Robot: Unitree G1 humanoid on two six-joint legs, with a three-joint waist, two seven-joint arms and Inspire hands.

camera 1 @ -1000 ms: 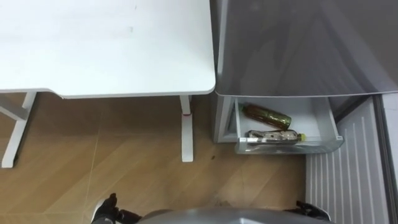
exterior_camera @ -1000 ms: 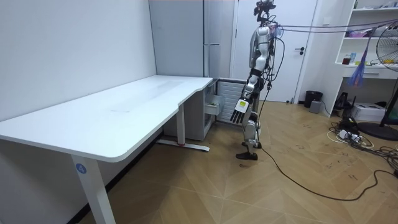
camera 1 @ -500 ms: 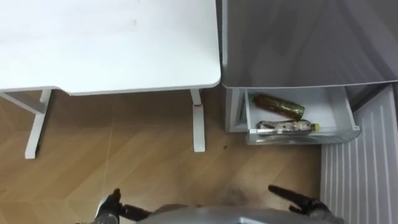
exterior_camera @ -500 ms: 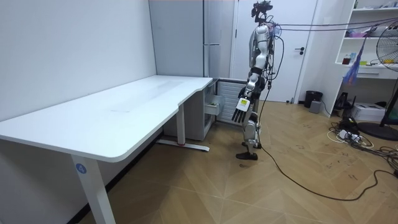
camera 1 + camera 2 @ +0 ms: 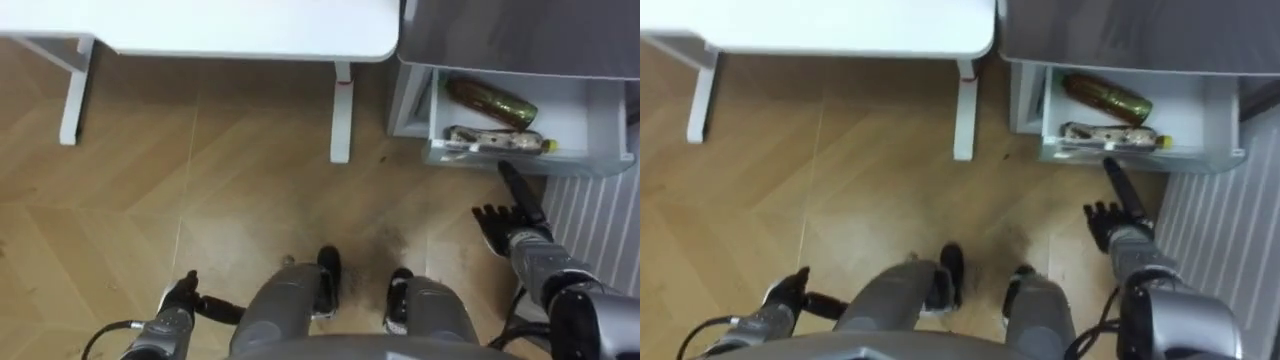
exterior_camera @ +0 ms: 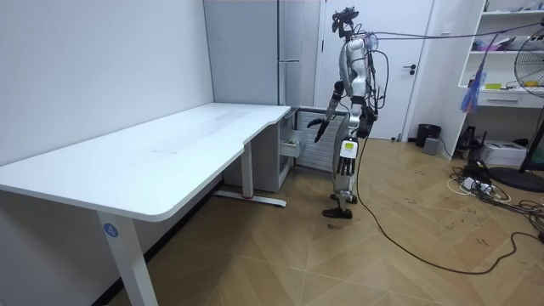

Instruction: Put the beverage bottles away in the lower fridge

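The lower fridge's white drawer (image 5: 610,110) stands pulled out at the upper right. Two bottles lie in it: a brown one (image 5: 490,100) at the back and a clear one with a yellow cap (image 5: 495,140) along the front wall. My right hand (image 5: 515,225) is held out low just in front of the drawer, open, one straight finger (image 5: 512,182) reaching up to the front wall, holding nothing. My left hand (image 5: 180,305) hangs open and empty at the lower left. In the room view I stand before the grey fridge (image 6: 255,51), right hand (image 6: 319,129) stretched forward.
A white table (image 5: 250,30) runs along the top left, its leg (image 5: 342,110) close to the drawer. A ribbed white panel (image 5: 590,230) lies to the right of my right hand. Bare wooden floor (image 5: 200,180) spreads in front of my feet.
The eye view has tipped downward. My right hand has come forward from my side to the drawer's front. The bottles stay as they were, but the left hand has moved.
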